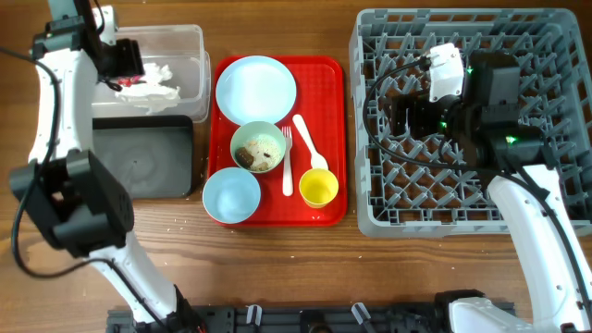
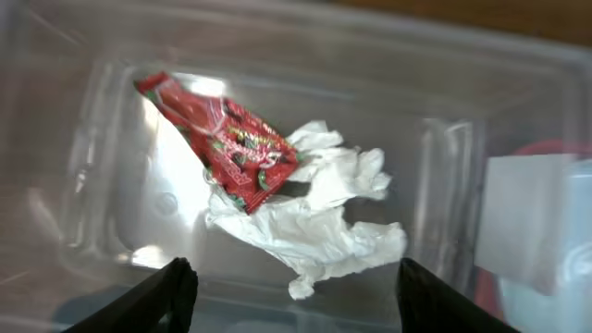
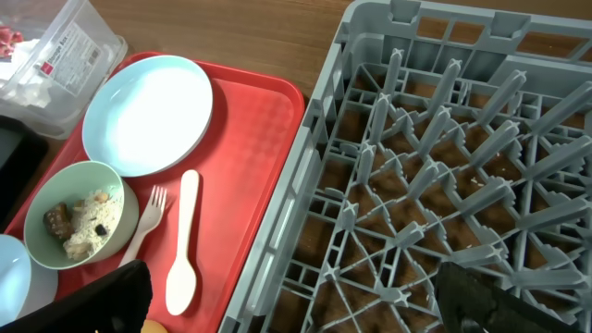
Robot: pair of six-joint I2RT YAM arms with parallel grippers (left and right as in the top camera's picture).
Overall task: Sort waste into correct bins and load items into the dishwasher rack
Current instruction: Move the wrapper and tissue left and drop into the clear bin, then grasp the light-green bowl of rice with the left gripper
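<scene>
Left pincer (image 2: 294,274) spread above clear tub (image 2: 92,222); grey rack (image 1: 555,55) on wooden table (image 1: 277,268)

— What does the left arm (image 1: 57,102) hide from overhead?
— One end of the clear rectangular plastic tub (image 1: 190,51) and part of the white crumpled paper napkin (image 1: 162,76).
— And the left gripper (image 2: 294,276)?
— In its wrist view, only two dark stubs at the bottom edge. A blurred white rectangle (image 2: 532,222) sits at the right; I cannot tell what it is.
— The right wrist view?
— The small yellow cup (image 3: 148,326) is a sliver at the bottom edge. The light blue bowl (image 3: 7,277) is cut by the left edge. The large square grey plastic dishwasher rack (image 3: 444,139) runs off right and bottom. The right gripper (image 3: 291,282) is cropped too.
</scene>
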